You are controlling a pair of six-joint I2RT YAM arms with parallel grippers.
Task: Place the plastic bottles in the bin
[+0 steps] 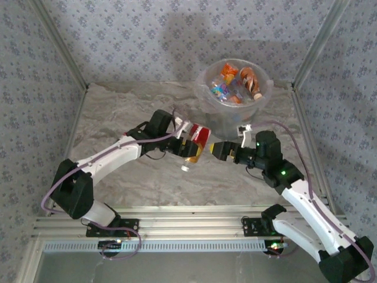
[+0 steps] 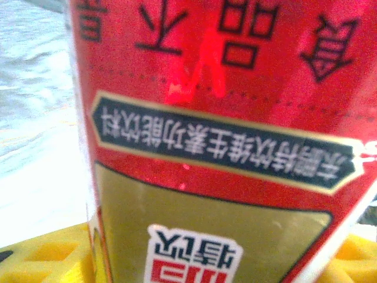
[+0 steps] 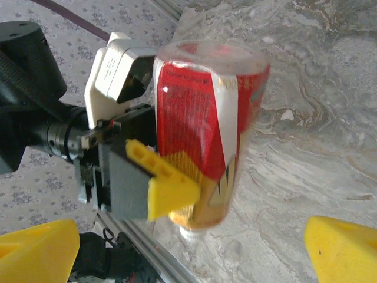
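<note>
Left gripper (image 1: 189,146) is clamped across the middle of a red bottle (image 1: 201,135), with one yellow finger (image 3: 168,187) flat on the label. The far finger is hidden behind the bottle, so I can only take it to be pressing the other side. I hold the bottle off the table (image 1: 118,171), its cap (image 1: 185,168) tipped down toward the near edge, just in front of the bin (image 1: 219,118). A mid-body grip makes sense to me: the label is the widest, straightest stretch, so the weight sits balanced in the grip. Right gripper (image 1: 215,151) faces the bottle with its jaws spread wide and nothing in them, close beside it but not touching. I read that as a handover being set up, since the bin lies nearer the right arm. Several bottles (image 1: 235,85) lie piled inside the bin. What is left for this one, I judge, is to hand it to the right gripper for the bin.
</note>
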